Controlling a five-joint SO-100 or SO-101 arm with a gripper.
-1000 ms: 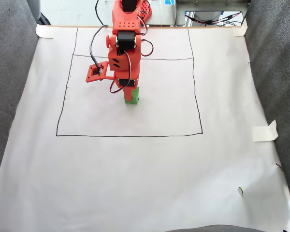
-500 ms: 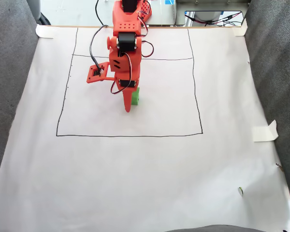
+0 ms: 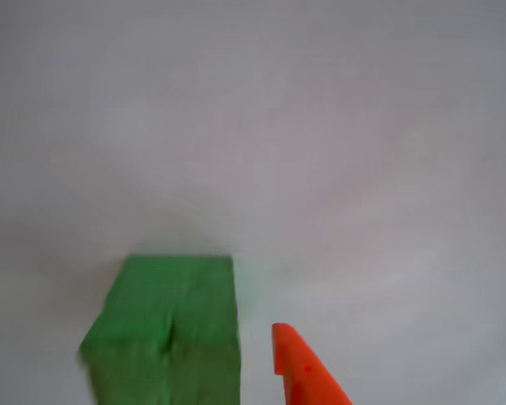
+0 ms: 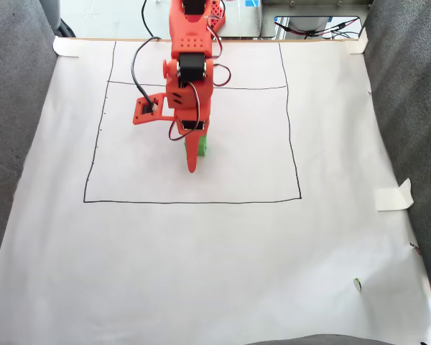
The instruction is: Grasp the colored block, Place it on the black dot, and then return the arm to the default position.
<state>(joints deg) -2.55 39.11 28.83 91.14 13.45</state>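
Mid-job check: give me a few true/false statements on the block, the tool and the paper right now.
1. The green block sits inside the drawn rectangle. True.
2. The block is red. False: it is green.
3. In the other view, an orange fingertip shows right of the block. True.
4. The tool hangs outside the rectangle. False: it is inside, beside the block.
5. The paper is black. False: white.

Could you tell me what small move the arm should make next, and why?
Probably lift the gripper straight up and pull back: the green block sits on the paper beside the orange finger with a gap between them, so it looks released.
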